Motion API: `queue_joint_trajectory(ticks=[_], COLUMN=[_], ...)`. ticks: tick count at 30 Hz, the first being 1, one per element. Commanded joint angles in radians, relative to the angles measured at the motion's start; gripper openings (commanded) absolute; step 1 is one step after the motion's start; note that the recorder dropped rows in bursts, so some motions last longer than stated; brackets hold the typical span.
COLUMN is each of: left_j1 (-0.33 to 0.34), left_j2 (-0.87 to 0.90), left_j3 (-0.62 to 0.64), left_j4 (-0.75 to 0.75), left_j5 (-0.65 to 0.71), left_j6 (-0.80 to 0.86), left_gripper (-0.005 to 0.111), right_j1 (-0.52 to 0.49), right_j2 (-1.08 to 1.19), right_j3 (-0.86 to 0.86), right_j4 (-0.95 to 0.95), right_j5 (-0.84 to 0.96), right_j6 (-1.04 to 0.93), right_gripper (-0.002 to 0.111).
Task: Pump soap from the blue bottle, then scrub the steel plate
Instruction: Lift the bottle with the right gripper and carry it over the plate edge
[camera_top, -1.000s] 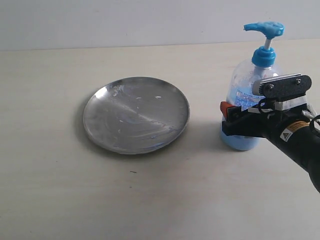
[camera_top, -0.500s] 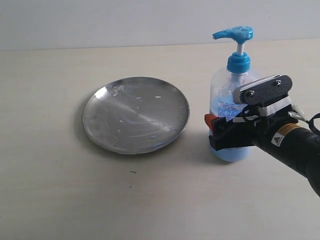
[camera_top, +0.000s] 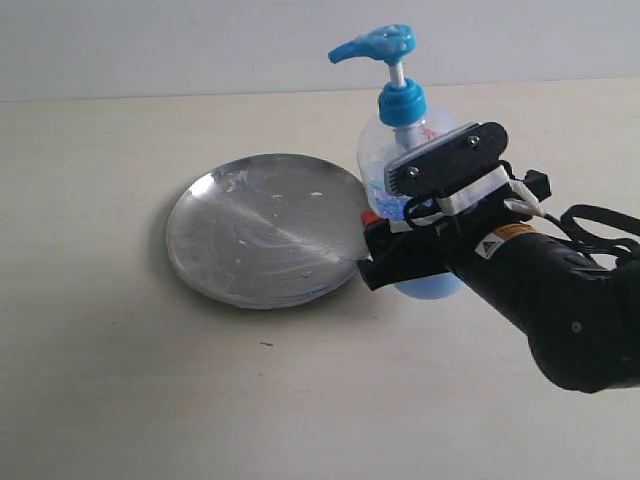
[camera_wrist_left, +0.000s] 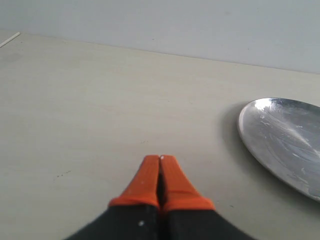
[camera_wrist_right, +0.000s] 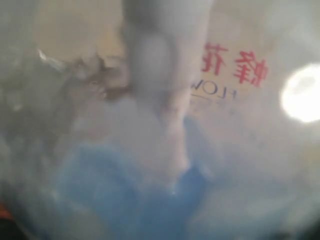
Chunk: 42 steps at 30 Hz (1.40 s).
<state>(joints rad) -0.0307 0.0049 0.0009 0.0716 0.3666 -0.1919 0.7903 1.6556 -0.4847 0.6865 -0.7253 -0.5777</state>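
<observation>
The blue bottle (camera_top: 396, 140) is held up off the table at the right rim of the steel plate (camera_top: 262, 228), its blue pump head (camera_top: 374, 44) pointing left over the plate. My right gripper (camera_top: 384, 246) is shut on the bottle's lower body from the right side. Light-blue soap (camera_top: 428, 288) shows in the bottle's base. In the right wrist view the bottle (camera_wrist_right: 165, 150) fills the picture, blurred, with red print on its label. My left gripper (camera_wrist_left: 160, 159) is shut, orange fingertips pressed together with nothing between them, low over the table left of the plate (camera_wrist_left: 285, 140).
The pale wooden table (camera_top: 120, 380) runs back to a white wall (camera_top: 200, 40). The right arm (camera_top: 560, 300) reaches in from the right edge. The left arm does not show in the exterior view.
My right gripper has carried the blue bottle leftward, from the table's right side to the plate's right rim. The plate has not moved.
</observation>
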Motion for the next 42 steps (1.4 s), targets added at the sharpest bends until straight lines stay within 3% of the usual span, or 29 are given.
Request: queue_joint_trajectory(ticks=[1,20,34,42], left_j1=[0.002,0.002,0.002,0.002], left_j2=[-0.005,-0.005,-0.005,-0.005], left_j3=[-0.001,-0.001,-0.001,-0.001], left_j4=[0.004,0.004,0.004,0.004], left_j5=[-0.015,-0.015,-0.015,-0.015], left_j6=[-0.002,-0.002,-0.002,-0.002], left_gripper=[0.0,0.0,0.0,0.0], right_j1=[0.043,0.063,0.105,0.105], right_j2=[0.0,0.107,0.175,0.175], right_j3=[-0.068,-0.096,-0.175,-0.175], right_j4=[0.148,0.167,0.373,0.38], right_j5=[-0.087,-0.104,-0.093,-0.084], right_j6=[-0.115,-0.02,-0.118,-0.137], right_gripper=[0.0,0.0,0.0,0.0])
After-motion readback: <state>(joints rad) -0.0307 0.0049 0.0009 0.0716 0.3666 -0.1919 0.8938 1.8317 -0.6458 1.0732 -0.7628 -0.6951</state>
